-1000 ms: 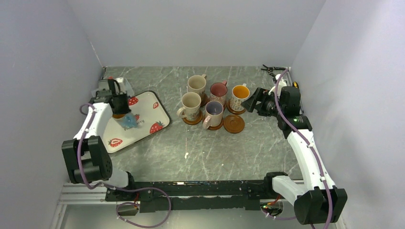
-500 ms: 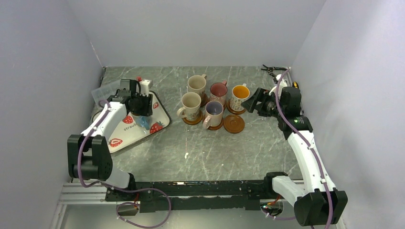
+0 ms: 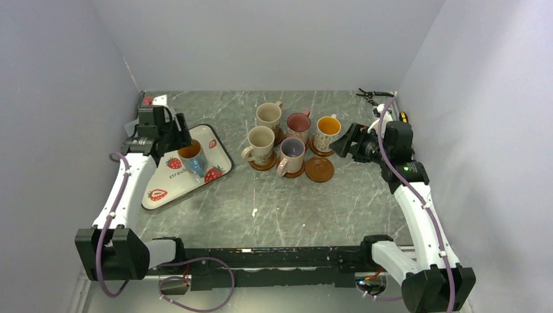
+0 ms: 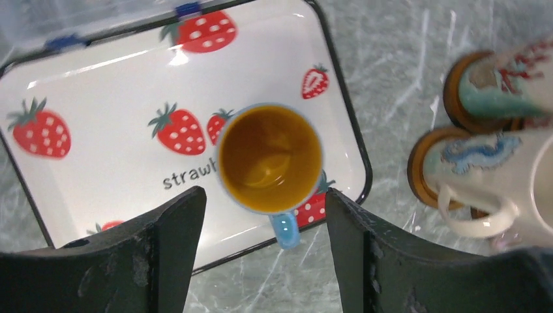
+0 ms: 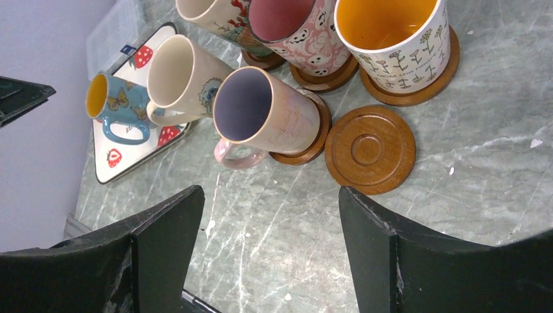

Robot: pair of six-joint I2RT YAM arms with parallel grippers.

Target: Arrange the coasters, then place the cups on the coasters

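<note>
A blue cup (image 4: 269, 160) with an orange inside stands upright on the white strawberry tray (image 4: 98, 176), handle towards the tray's near rim. My left gripper (image 4: 264, 241) hovers above it, open, its fingers either side and apart from the cup. In the top view the left gripper (image 3: 181, 138) is just beyond the blue cup (image 3: 192, 156). Several cups (image 3: 261, 140) stand on coasters mid-table. One coaster (image 5: 370, 149) lies bare beside the lavender-lined cup (image 5: 261, 111). My right gripper (image 5: 270, 254) is open over bare table, nothing in it.
A clear plastic box (image 4: 65, 19) sits behind the tray at the far left. Small tools (image 3: 372, 96) lie in the far right corner. Grey walls close in on the left, back and right of the marble table (image 3: 293, 208).
My left gripper has opened and swung back towards the far left. The blue cup now stands upright on the tray, its orange inside showing. The right arm has barely moved.
</note>
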